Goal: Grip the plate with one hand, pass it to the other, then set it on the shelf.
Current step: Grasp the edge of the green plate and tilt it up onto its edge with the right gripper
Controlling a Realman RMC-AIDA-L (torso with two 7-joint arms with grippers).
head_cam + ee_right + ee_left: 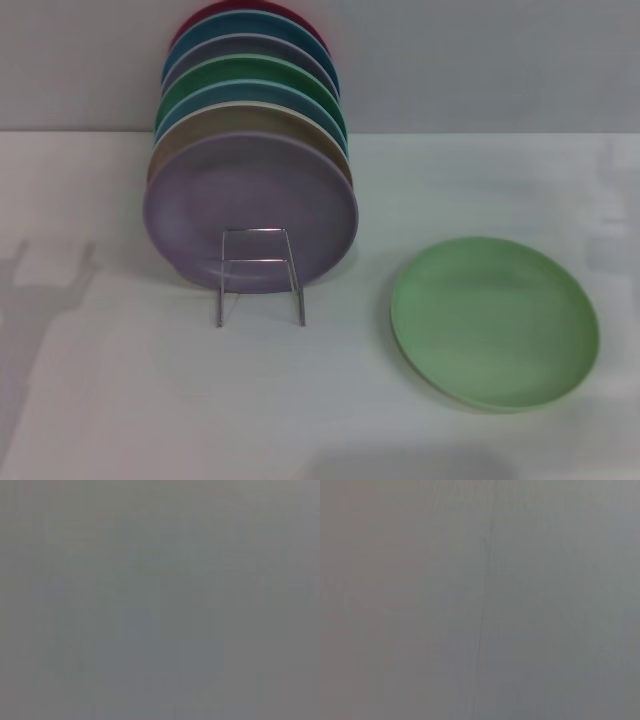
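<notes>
Mint plate [495, 320] flat on table [120, 400], grippers unseen, left open, right part open; thin rim probably slips when pinched.

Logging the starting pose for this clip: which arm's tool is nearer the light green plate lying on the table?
Cannot tell. Neither tool shows in any view. The light green plate lies flat on the robot's right, beside the wire rack of plates.
</notes>
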